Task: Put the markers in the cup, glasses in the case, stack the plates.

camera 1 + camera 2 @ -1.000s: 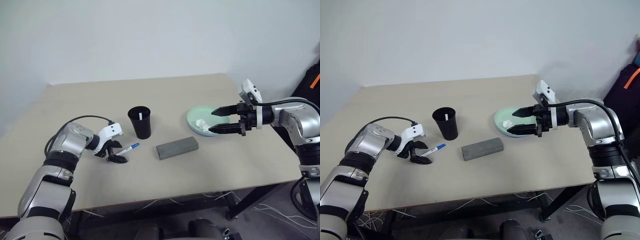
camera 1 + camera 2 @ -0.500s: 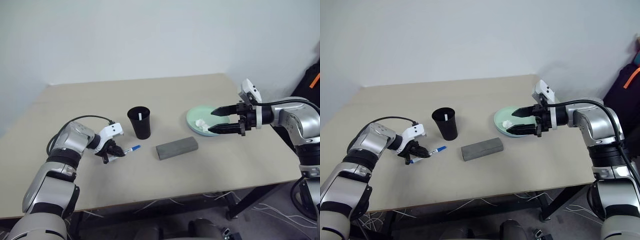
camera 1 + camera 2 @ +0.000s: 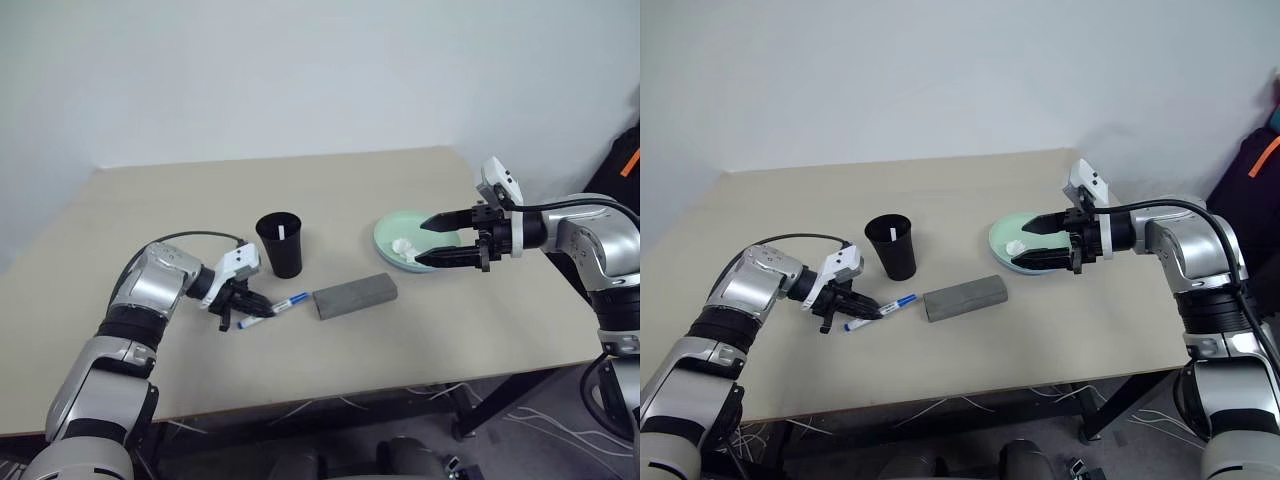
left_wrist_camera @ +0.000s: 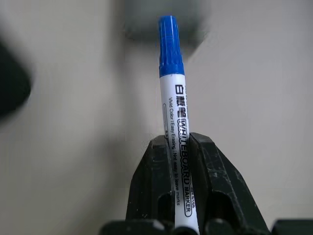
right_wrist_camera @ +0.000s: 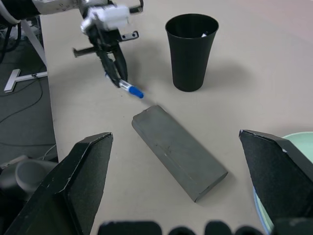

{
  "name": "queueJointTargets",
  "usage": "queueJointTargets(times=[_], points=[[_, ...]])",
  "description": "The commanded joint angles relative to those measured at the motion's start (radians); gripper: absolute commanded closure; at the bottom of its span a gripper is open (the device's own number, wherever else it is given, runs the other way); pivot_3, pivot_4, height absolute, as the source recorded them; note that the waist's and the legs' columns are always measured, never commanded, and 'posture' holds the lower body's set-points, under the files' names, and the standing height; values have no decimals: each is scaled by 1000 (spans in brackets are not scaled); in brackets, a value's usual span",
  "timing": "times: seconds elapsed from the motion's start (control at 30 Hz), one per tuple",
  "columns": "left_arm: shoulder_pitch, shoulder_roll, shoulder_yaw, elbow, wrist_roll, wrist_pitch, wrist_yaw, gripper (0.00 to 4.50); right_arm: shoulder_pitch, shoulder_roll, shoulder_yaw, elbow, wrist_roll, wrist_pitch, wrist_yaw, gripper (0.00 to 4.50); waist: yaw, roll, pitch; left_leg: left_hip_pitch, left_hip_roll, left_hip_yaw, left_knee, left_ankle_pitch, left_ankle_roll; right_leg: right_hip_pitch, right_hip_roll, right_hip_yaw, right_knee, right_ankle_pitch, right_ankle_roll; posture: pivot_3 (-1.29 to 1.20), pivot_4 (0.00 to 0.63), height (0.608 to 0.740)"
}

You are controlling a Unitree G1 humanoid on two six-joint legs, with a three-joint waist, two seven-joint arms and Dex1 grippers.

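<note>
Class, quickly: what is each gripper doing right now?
Left gripper: closed on the blue-capped marker.
Right gripper: open, holding nothing.

Blue-capped marker [image 3: 272,311] tilted just off the table, cap toward the closed grey case [image 3: 354,295] — black cup [image 3: 280,243] upright behind, another marker inside; mint plate [image 3: 398,238] holds a tissue.

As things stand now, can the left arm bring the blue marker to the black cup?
Probably yes. The left gripper already holds the blue marker, and the cup stands open just beyond, nothing between them.
</note>
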Motion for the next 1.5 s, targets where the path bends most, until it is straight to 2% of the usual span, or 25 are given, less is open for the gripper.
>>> queueJointTargets(times=[0.03, 0.23, 0.4, 0.63, 0.9, 1.27, 1.5], points=[[-44, -25, 102, -124, -143, 130, 9, 4418, -27, -4, -33, -22, 20, -3, -2, 0, 0, 0, 0, 0, 0, 0, 0, 0, 0, 0, 0, 0, 0, 0, 0, 0, 0, 732], [-201, -99, 273, -39, -233, 156, 222, 4418, -31, -6, -34, -23, 22, -1, -4, 0, -1, 0, 0, 3, 0, -2, 2, 0, 1, 3, 1, -1, 1, 0, 0, 0, 0, 732], [-277, -130, 366, 112, -230, 18, 381, 4418, -37, -6, -35, -18, 27, -3, -5, 0, -8, 0, 0, 5, 0, -1, 0, 0, 0, 5, 1, 0, 0, 1, 1, 0, 0, 732], [-313, -189, 389, 343, -149, -270, 627, 4418, -50, 1, -36, -10, 27, -9, -7, 0, 0, 0, 0, 4, -1, -2, 0, 0, 0, 5, 1, 0, 0, 1, 2, 0, 0, 732], [-260, -255, 382, 430, -121, -414, 711, 4418, -53, 3, -36, -6, 26, -13, -7, 0, 12, 0, 0, 3, -1, -1, 0, 0, 0, 5, 0, 0, -2, 1, 2, 0, 0, 732], [-193, -284, 384, 441, -116, -431, 716, 4418, -47, 0, -41, -10, 30, -15, -6, 0, 15, 0, 0, 3, -1, -1, 0, 0, 0, 5, 1, 0, -1, 1, 2, 0, 0, 732], [-167, -294, 381, 421, -120, -424, 703, 2063, -48, 2, -39, -11, 31, -17, -5, 0, 20, 0, 0, 3, -1, -2, 0, 0, 0, 5, 1, -1, -1, 1, 2, 0, 0, 732]])
